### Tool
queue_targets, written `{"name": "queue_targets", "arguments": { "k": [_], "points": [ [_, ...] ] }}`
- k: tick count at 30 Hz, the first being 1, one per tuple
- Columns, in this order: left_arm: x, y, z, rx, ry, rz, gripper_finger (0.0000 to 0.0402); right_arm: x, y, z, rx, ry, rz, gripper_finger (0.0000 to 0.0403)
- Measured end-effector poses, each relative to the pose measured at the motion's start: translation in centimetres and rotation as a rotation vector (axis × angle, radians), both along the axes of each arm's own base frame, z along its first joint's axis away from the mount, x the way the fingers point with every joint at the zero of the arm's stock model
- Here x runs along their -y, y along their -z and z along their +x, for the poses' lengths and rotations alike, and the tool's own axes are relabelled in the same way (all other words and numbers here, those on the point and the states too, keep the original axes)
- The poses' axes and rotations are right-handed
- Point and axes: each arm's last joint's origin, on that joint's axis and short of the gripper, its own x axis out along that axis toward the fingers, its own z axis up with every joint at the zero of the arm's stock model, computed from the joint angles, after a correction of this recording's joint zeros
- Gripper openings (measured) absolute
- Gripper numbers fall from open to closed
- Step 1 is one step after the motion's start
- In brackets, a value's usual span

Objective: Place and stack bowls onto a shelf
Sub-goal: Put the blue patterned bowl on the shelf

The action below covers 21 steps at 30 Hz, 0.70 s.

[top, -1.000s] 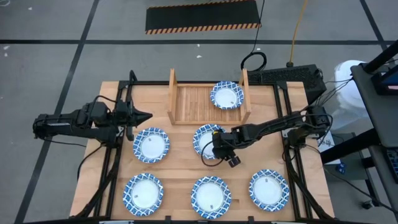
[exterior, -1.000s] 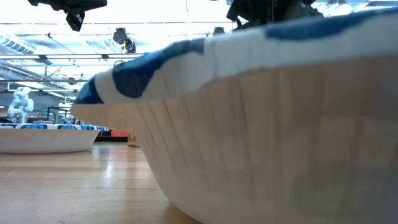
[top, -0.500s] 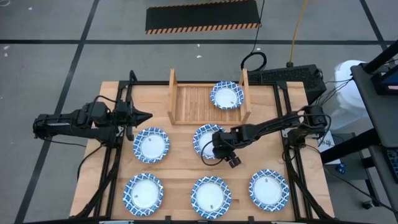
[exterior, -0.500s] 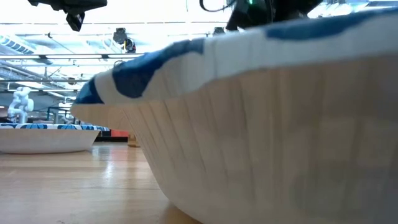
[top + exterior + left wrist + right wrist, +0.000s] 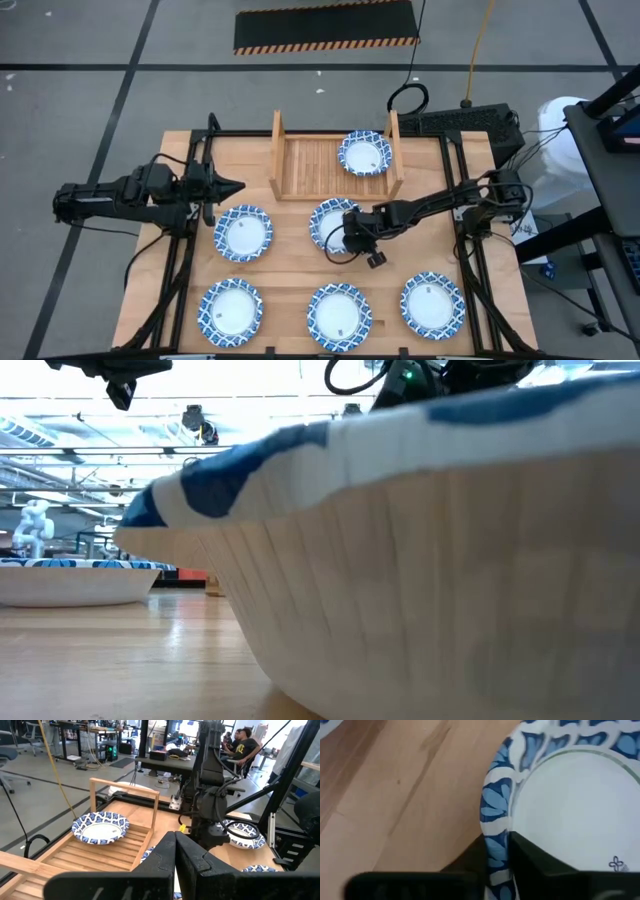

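While the table [image 5: 290, 265] still carries five bowls, the shelf [image 5: 310, 165] at its far edge holds only one [image 5: 363, 153], at its right end. Parked at the table's left edge, the left pincer [image 5: 232, 186] has its fingers pressed together. Just in front of the shelf, the right pincer [image 5: 496, 851] is clamped on the rim of the middle bowl [image 5: 333, 222], one finger either side. I judge a level, straight lift best, then lowering the bowl squarely onto the shelved one without tilting.
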Motion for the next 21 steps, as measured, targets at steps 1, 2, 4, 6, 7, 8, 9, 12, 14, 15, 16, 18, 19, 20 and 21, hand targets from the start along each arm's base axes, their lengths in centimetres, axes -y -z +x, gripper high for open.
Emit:
{"name": "queue_targets", "arguments": {
  "k": [1, 2, 4, 6, 7, 8, 9, 12, 14, 15, 16, 18, 19, 20, 21],
  "points": [
    [0.0, 0.0, 0.0, 0.0, 0.0, 0.0, 0.0006, 0.1, 0.0, 0.0, 0.0, 0.014, 0.003, 0.0027],
    [0.0, 0.0, 0.0, 0.0, 0.0, 0.0, 0.0006, 0.2, 0.0, 0.0, -0.001, 0.026, 0.007, 0.0015],
    [0.0, 0.0, 0.0, 0.0, 0.0, 0.0, 0.0006, 0.3, 0.0, 0.0, -0.006, 0.043, 0.014, 0.0009],
    [0.0, 0.0, 0.0, 0.0, -0.001, 0.0, 0.0006, 0.4, 0.0, 0.0, -0.013, 0.046, 0.017, 0.0008],
    [0.0, 0.0, 0.0, 0.0, -0.001, 0.0, 0.0006, 0.4, -0.1, -0.1, -0.014, 0.047, 0.017, 0.0005],
    [0.0, 0.0, 0.0, 0.0, -0.001, 0.0, 0.0006, 0.4, -0.3, -0.2, -0.013, 0.05, 0.018, 0.0004],
    [0.0, 0.0, 0.0, 0.0, -0.001, 0.0, 0.0006, 0.4, -0.6, -0.2, -0.006, 0.056, 0.021, 0.0003],
    [0.0, 0.0, 0.0, 0.0, -0.001, 0.0, 0.0006, 0.5, -1.9, -0.6, 0.034, 0.072, 0.034, 0.0002],
    [0.0, 0.0, 0.0, 0.0, -0.001, 0.0, 0.0006, 0.5, -3.1, -0.9, 0.071, 0.074, 0.039, 0.0001],
    [0.0, 0.0, 0.0, 0.001, -0.001, 0.0, 0.0006, 0.6, -3.6, -1.0, 0.089, 0.078, 0.043, 0.0001],
    [0.0, 0.0, 0.0, 0.0, -0.001, 0.0, 0.0006, 0.7, -4.2, -1.2, 0.103, 0.09, 0.048, 0.0001],
    [0.0, 0.0, 0.0, 0.001, -0.002, 0.0, 0.0006, 1.1, -5.1, -1.6, 0.122, 0.12, 0.052, 0.0001],
    [0.0, 0.0, 0.0, 0.0, -0.001, 0.001, 0.0006, 1.3, -5.4, -1.9, 0.122, 0.135, 0.039, 0.0],
    [0.0, 0.0, 0.0, 0.0, -0.001, 0.001, 0.0006, 1.5, -5.7, -2.1, 0.121, 0.148, 0.021, 0.0],
    [0.0, 0.0, 0.0, 0.001, -0.002, 0.002, 0.0006, 1.7, -5.9, -2.4, 0.119, 0.159, 0.006, 0.0]
  ]
}}
